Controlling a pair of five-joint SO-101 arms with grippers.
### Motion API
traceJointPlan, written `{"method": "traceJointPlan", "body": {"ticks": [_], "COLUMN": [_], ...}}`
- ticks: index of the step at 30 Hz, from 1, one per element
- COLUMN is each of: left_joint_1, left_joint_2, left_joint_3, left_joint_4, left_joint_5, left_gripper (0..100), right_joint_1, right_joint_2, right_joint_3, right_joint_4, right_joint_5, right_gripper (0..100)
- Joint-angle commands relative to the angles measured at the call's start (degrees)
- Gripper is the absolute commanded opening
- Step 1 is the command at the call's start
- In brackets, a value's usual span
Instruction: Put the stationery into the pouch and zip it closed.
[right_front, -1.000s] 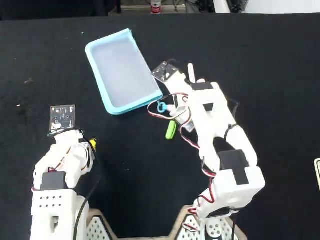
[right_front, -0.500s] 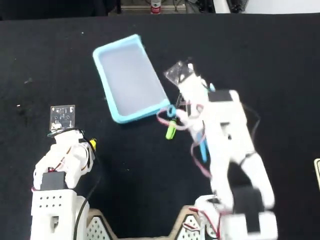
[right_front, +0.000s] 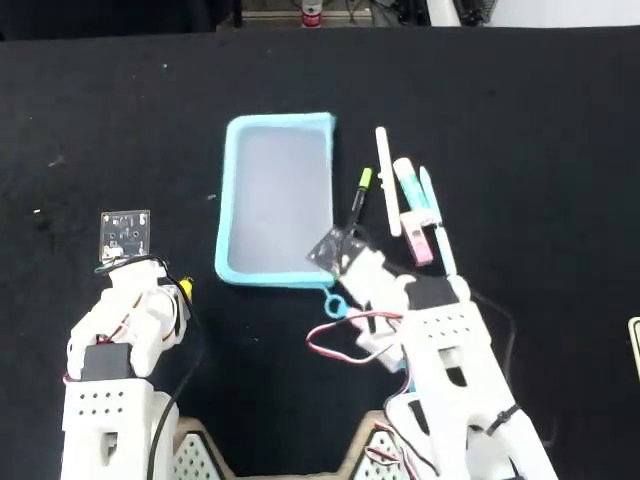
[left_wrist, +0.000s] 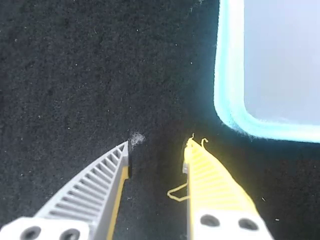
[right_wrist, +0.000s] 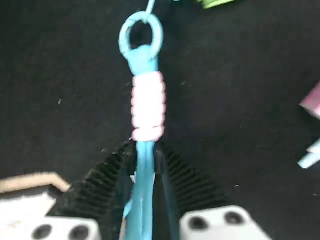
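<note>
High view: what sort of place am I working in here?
Likely a robotics lab bench: a black-covered table, two small white arms fixed at its near edge, a pouch and pens laid out for them, clutter at the far edge.

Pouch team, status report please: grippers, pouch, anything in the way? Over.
Left gripper open, near pouch corner. Right gripper shut on zipper pull. Stationery lies outside, beside pouch. No obstruction seen.
</note>
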Motion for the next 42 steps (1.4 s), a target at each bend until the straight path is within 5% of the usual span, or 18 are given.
{"method": "traceJointPlan", "body": {"ticks": [1,10,18,33,42], "left_joint_1": [0.0,0.0,0.0,0.0,0.0], "left_joint_2": [-0.7,-0.8,-0.8,-0.8,-0.8], "left_joint_3": [-0.2,0.4,0.5,0.6,0.3], "left_joint_4": [-0.3,-0.4,-0.4,-0.4,-0.4], "left_joint_5": [0.0,0.0,0.0,0.0,0.0], "left_gripper": [18,18,18,18,18], "right_joint_1": [-0.3,-3.0,-8.2,-6.4,-5.0], "right_joint_2": [2.4,3.4,3.6,20.1,28.1], "right_joint_3": [-1.2,-15.5,0.8,-4.6,-10.2], "right_joint_4": [0.9,10.2,-15.3,-19.8,-17.8], "right_joint_5": [2.0,-5.1,-5.0,-5.0,-5.0], "right_gripper": [19.1,19.8,19.8,19.7,0.9]}}
